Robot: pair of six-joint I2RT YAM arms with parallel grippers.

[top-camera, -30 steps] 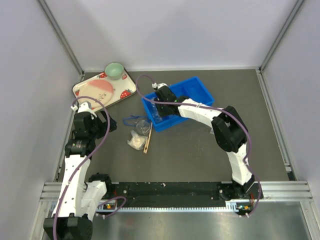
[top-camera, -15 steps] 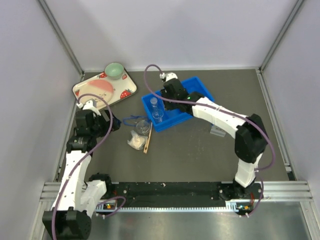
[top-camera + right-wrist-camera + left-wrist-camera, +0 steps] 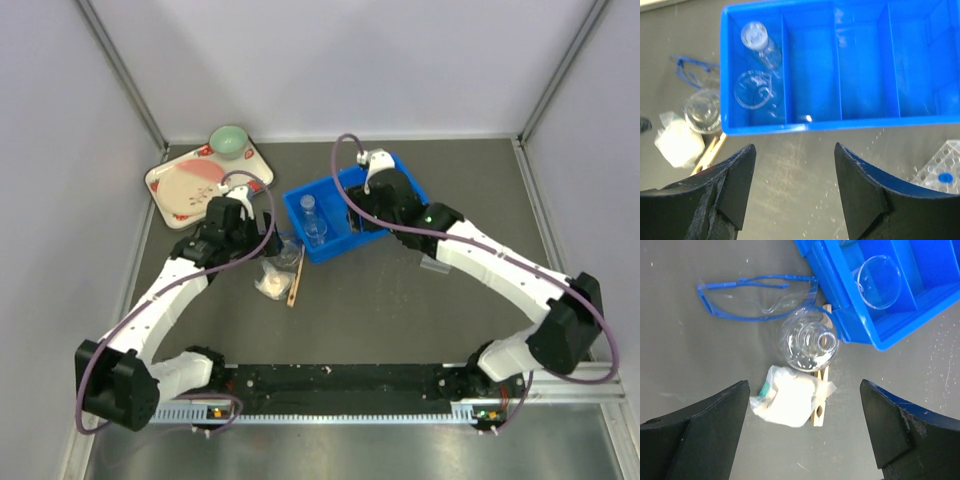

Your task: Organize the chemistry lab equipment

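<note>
1. Left claw [image 3: 803, 390]: jaws spread wide and holding nothing. It hangs above the table [image 3: 400, 320], over the wad and the round flask.
2. Right claw [image 3: 795, 147]: jaws apart and empty, above the near wall of the blue bin [image 3: 865, 120].
3. Round flask [image 3: 807, 340]: clear glass, upright with its mouth up, at the centre of the left wrist view. It stands on the table just beside the bin's corner.
4. Wad [image 3: 790, 400]: whitish, lying on the table just below the round flask in the frame and touching the stick.
5. Stick [image 3: 819, 412]: thin wood, partly hidden under the round flask and the right edge of the wad.
6. Glasses [image 3: 755, 297]: blue frame and clear lenses, upper left of the left wrist view, next to the round flask.
7. Bin contents: the leftmost compartment in the right wrist view holds 2 glass pieces. A narrow flask [image 3: 760, 42] lies at the upper left, with a beaker [image 3: 754, 90] below it.
8. Tube rack [image 3: 940, 165]: clear plastic, in the lower right corner of the right wrist view, on the table apart from the bin. It holds 1 blue-capped tube [image 3: 945, 177].
9. Tray [image 3: 158, 183]: strawberry print, upper left of the top view, carrying a pink plate [image 3: 195, 182] and a green bowl [image 3: 229, 141].
</note>
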